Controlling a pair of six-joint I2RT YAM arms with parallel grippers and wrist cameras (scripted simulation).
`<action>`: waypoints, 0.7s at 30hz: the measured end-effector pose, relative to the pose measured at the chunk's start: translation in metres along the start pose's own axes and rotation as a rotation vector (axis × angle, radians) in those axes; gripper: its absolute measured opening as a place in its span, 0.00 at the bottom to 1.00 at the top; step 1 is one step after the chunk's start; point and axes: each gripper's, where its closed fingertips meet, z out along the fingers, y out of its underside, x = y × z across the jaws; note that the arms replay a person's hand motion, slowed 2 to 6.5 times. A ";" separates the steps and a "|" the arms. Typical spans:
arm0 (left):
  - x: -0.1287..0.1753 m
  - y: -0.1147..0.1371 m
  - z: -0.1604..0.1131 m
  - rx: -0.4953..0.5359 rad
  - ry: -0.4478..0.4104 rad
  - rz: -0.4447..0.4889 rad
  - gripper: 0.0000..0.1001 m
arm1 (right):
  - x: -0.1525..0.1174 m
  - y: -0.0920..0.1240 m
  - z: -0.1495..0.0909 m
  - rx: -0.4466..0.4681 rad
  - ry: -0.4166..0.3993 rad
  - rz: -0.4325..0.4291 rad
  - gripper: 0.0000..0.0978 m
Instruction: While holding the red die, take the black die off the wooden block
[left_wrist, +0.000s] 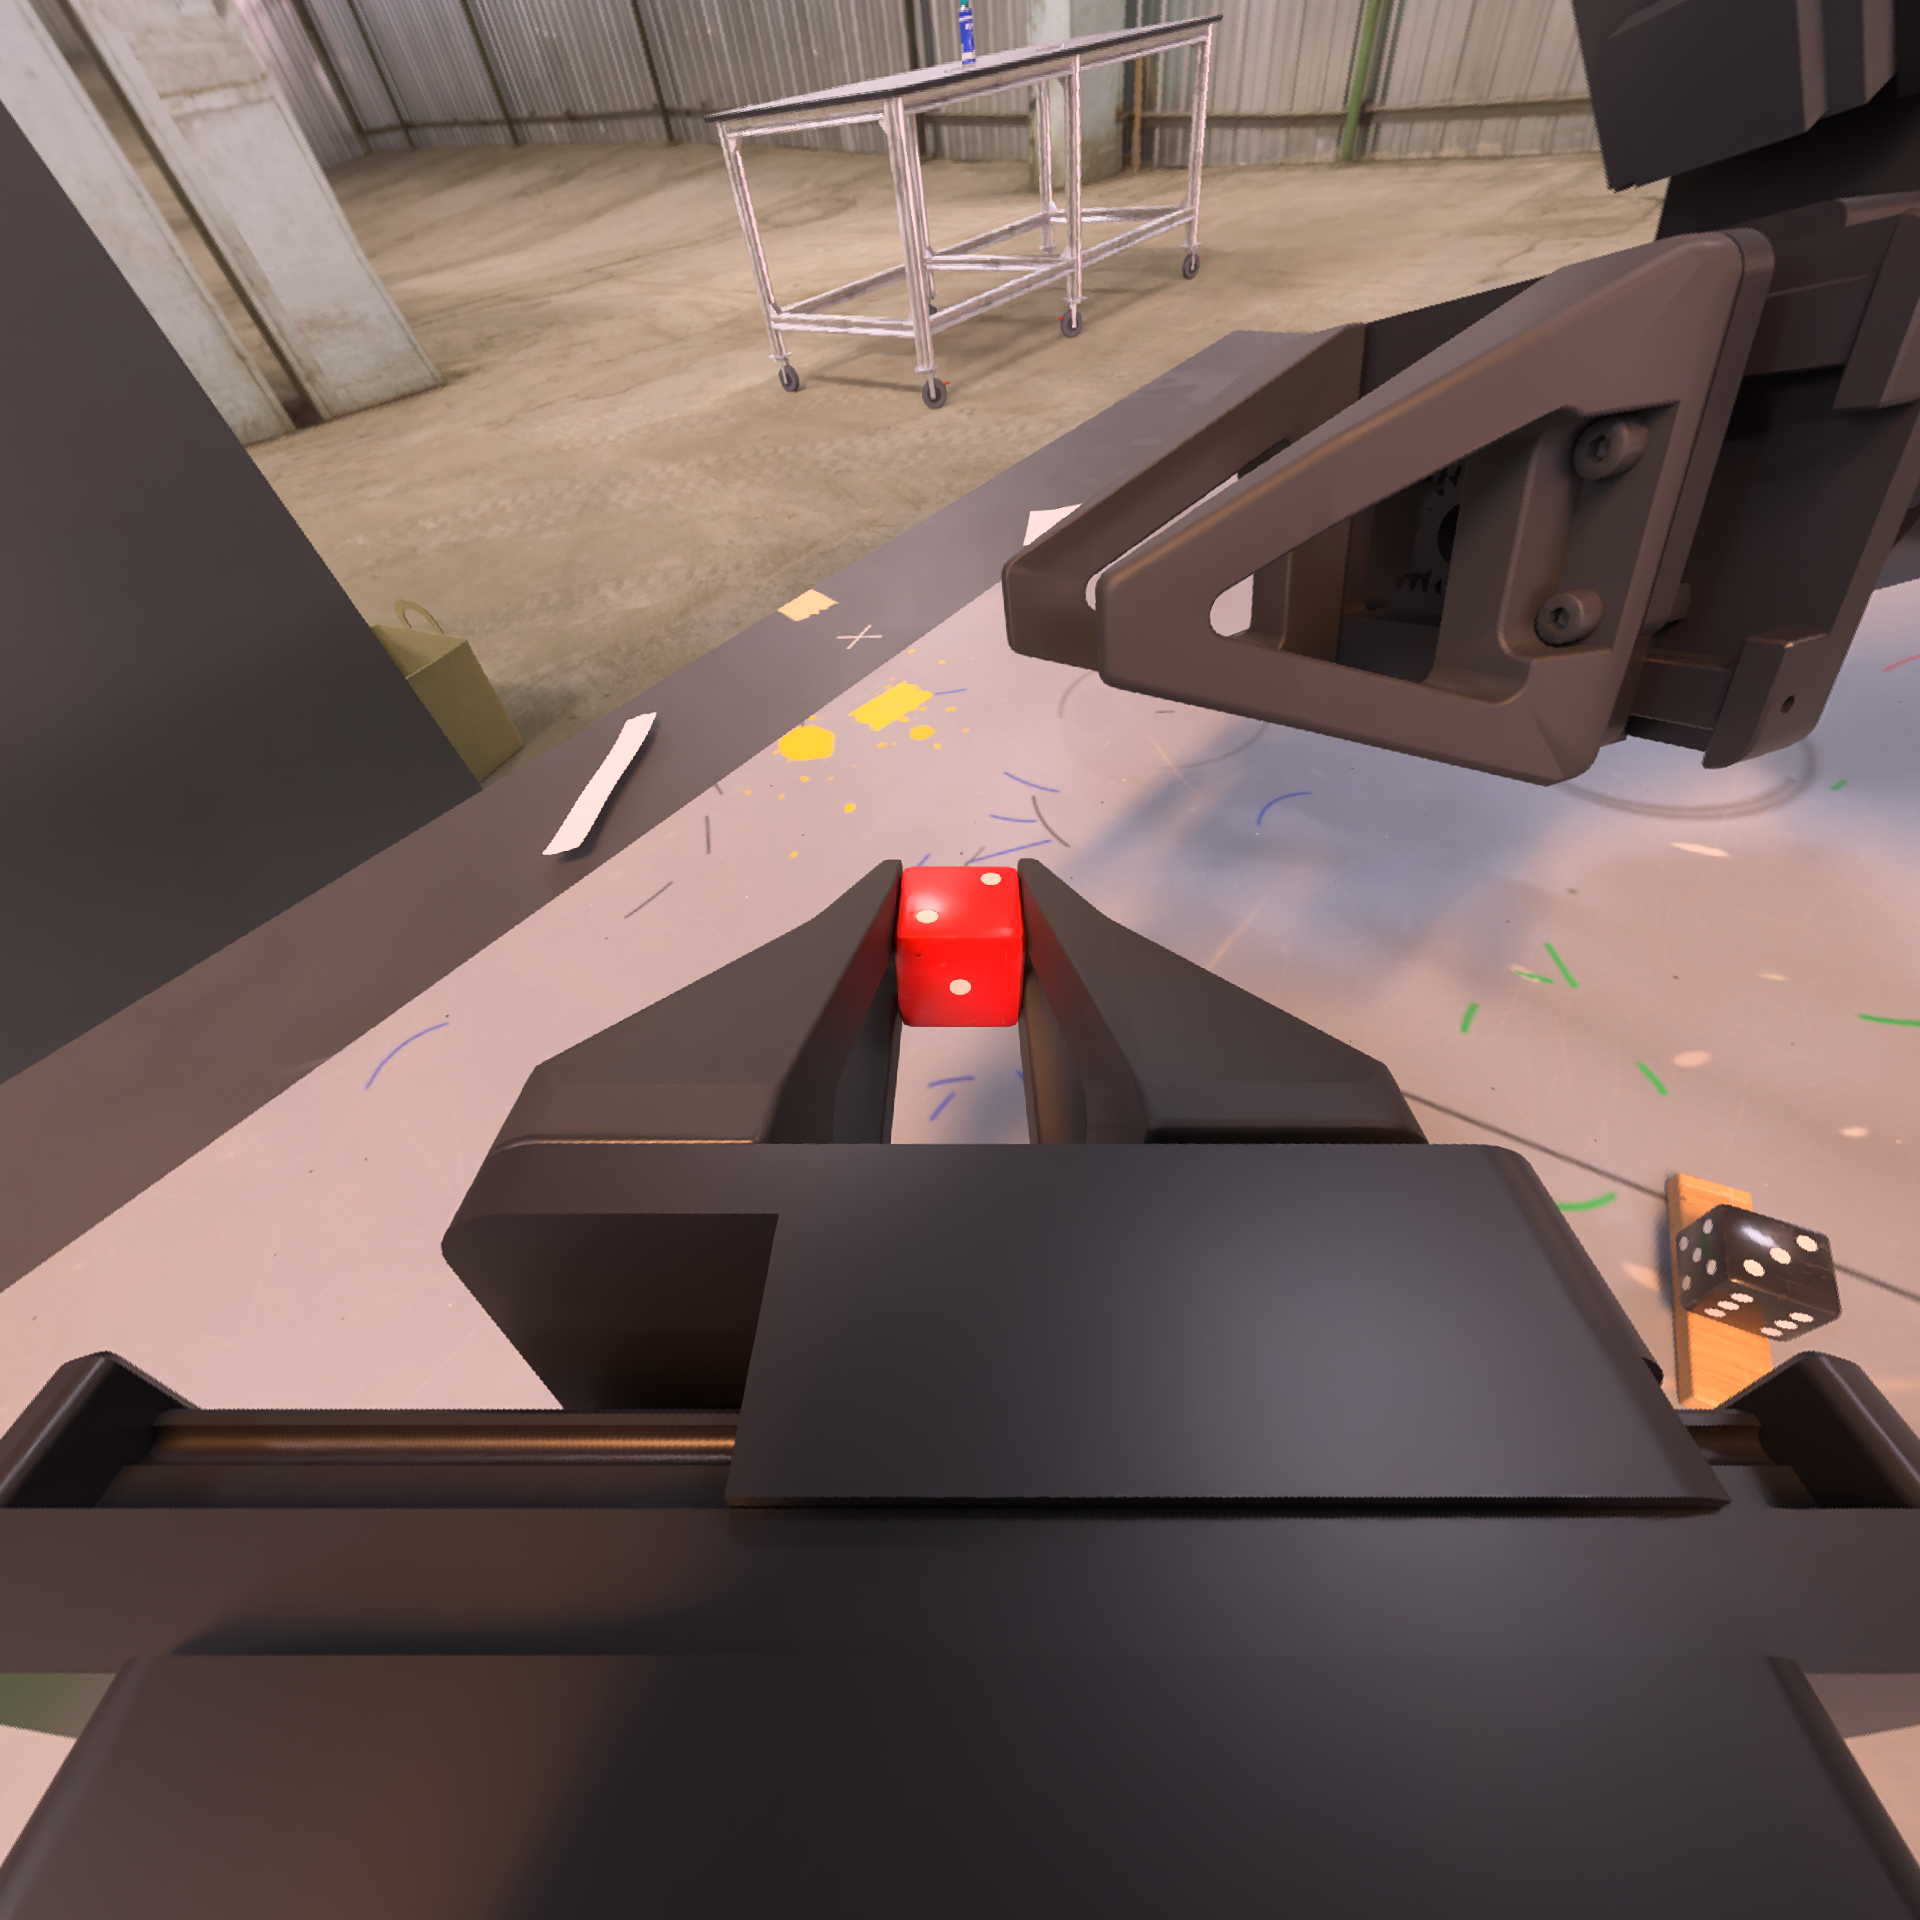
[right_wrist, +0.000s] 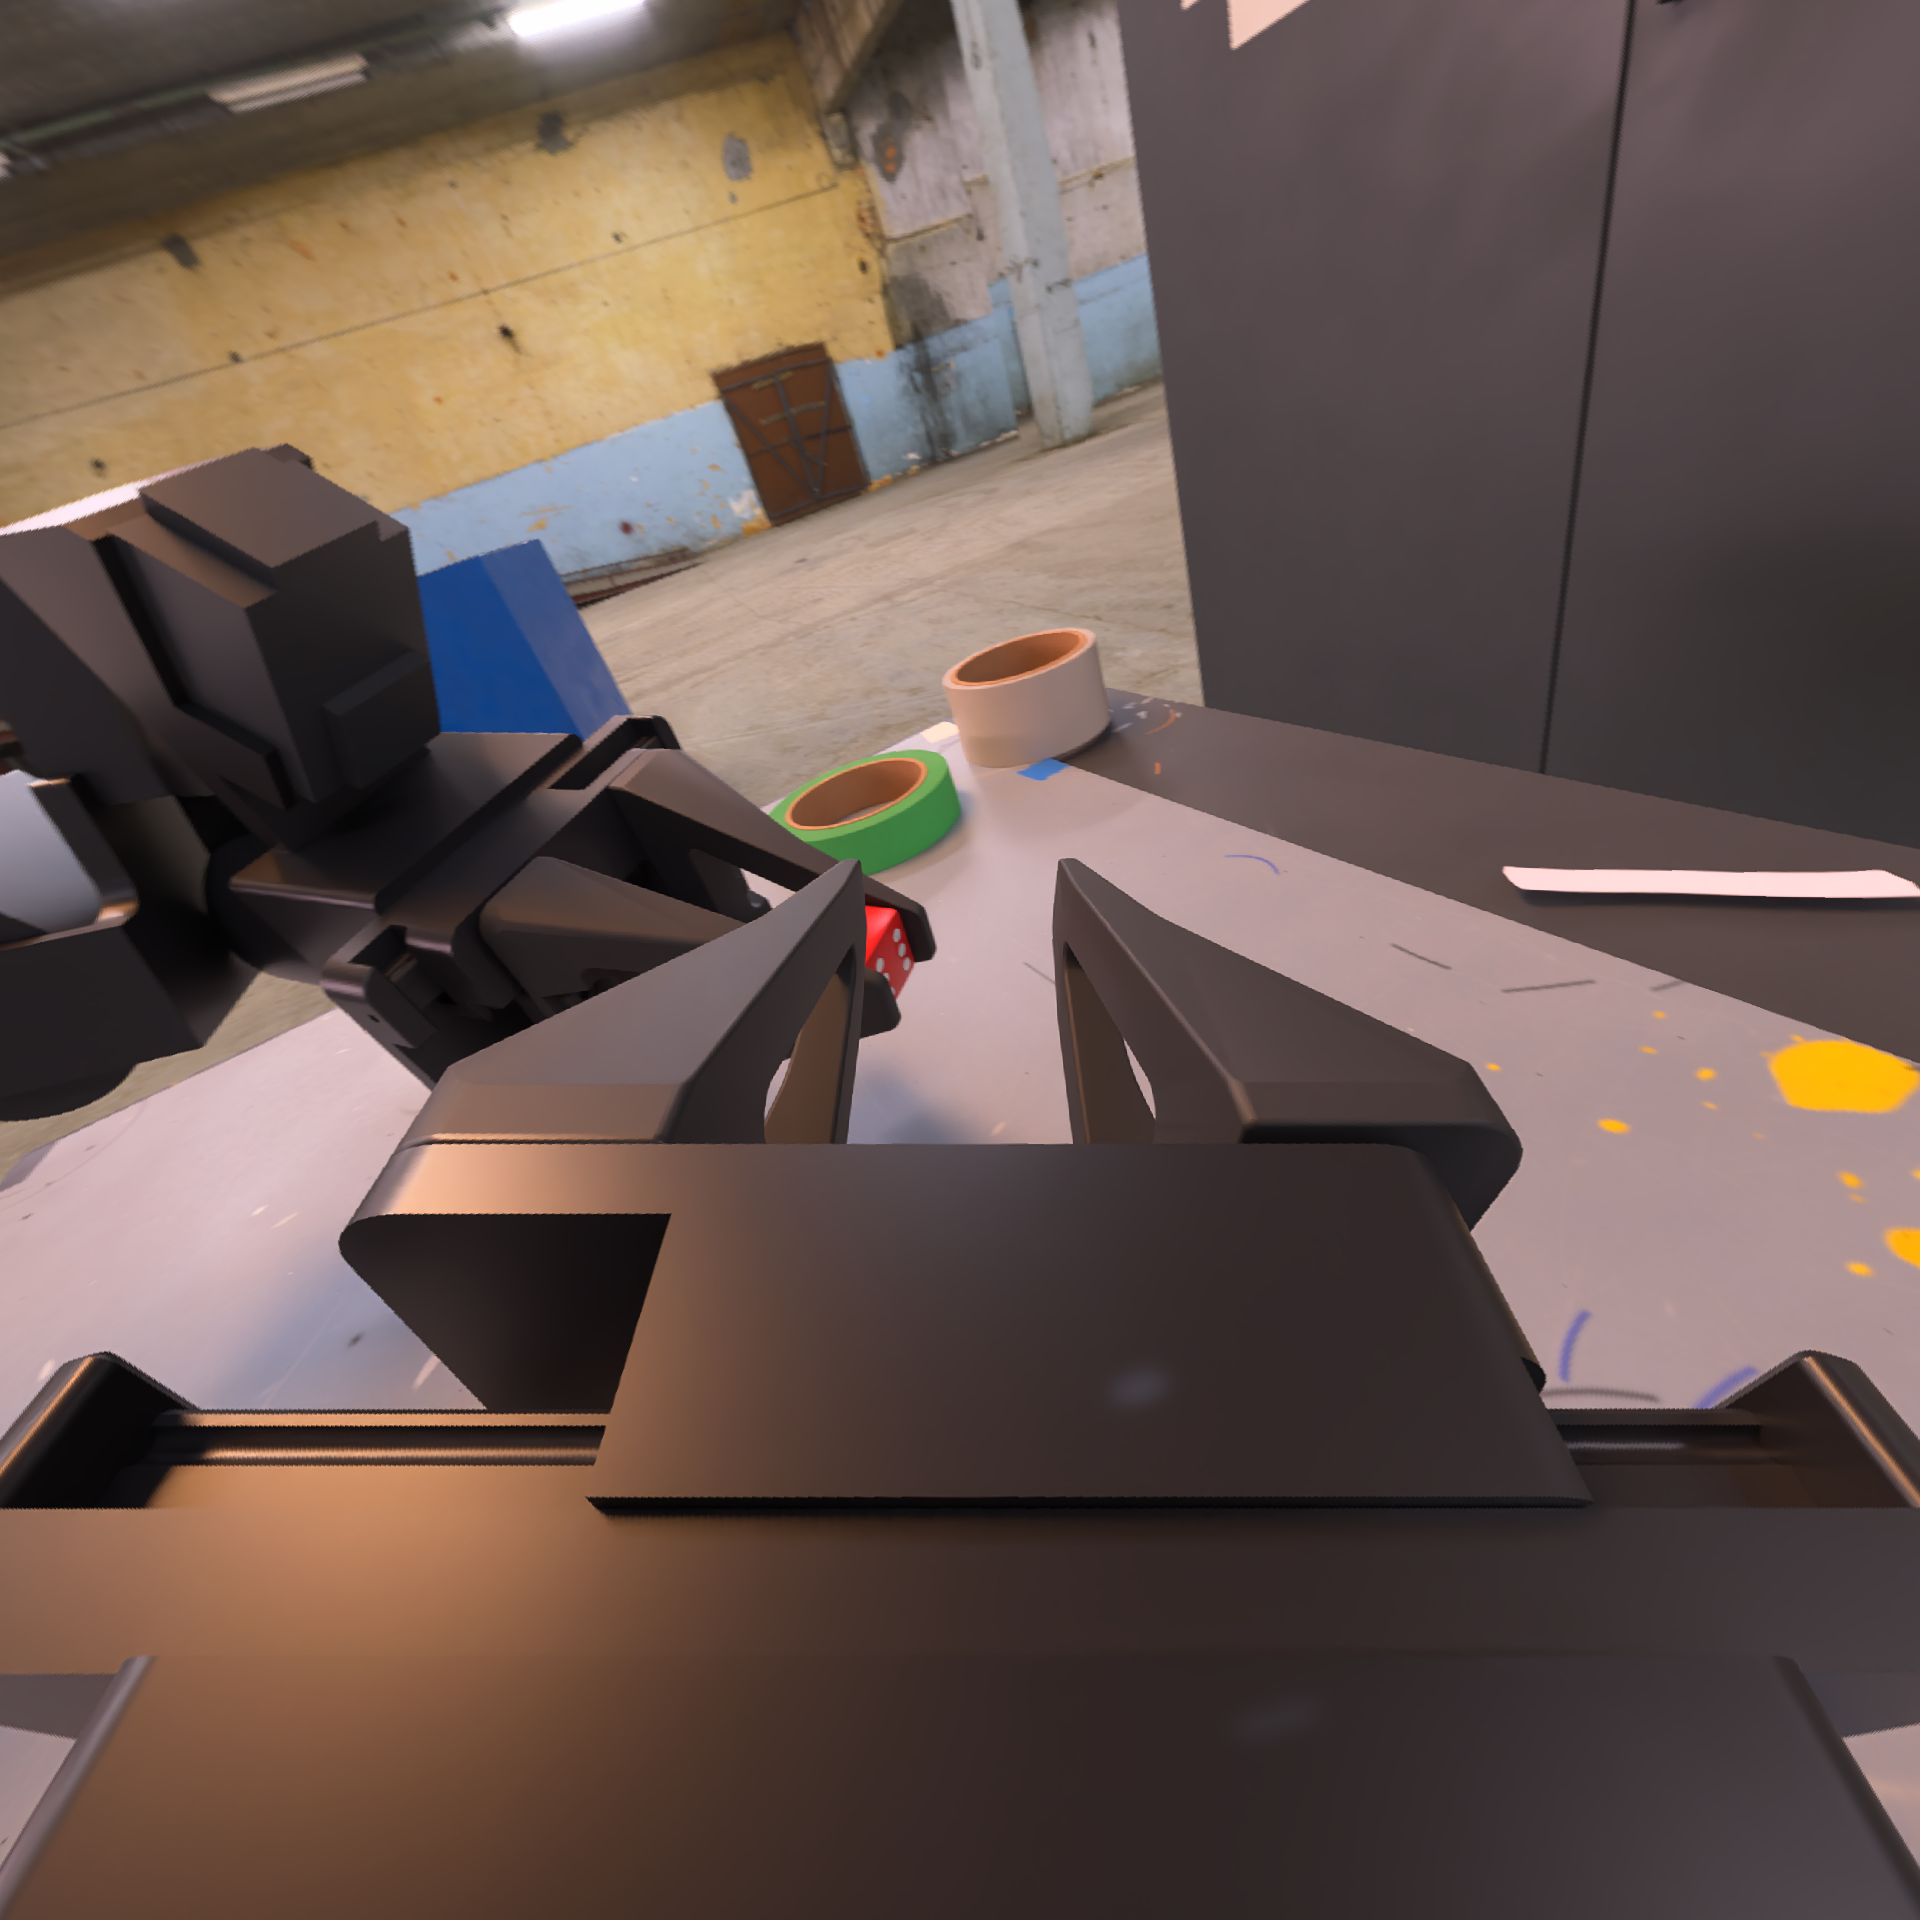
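Black die (left_wrist: 1756, 1286) hides much of the wooden block (left_wrist: 1704, 1361), claw-cropped below.

an industrial hall or warehouse fitted as a workshop. upper part of the left wrist view: corrugated metal wall (left_wrist: 520, 62), bare concrete floor (left_wrist: 582, 343) and a wheeled steel-frame trolley table (left_wrist: 966, 197). upper left of the right wrist view: worn yellow-and-blue painted wall (right_wrist: 416, 312), brown double door (right_wrist: 795, 431), strip ceiling lamp (right_wrist: 566, 16), and a concrete pillar (right_wrist: 1023, 208) at upper centre. foreground of both views: a grey tabletop (left_wrist: 1351, 935) marked with yellow paint splashes (left_wrist: 883, 712) and pen strokes, carrying a green tape roll (right_wrist: 871, 808) and a beige tape roll (right_wrist: 1027, 694).
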 end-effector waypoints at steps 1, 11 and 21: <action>0.001 0.000 0.000 0.002 0.003 0.004 0.18 | -0.002 0.000 0.000 0.003 -0.018 0.003 0.32; 0.005 0.001 -0.001 0.008 0.009 0.038 0.18 | -0.002 0.011 0.007 -0.046 -0.035 0.011 0.35; 0.006 -0.001 -0.001 0.020 0.016 0.020 0.18 | 0.005 0.005 0.000 -0.013 0.034 -0.002 0.28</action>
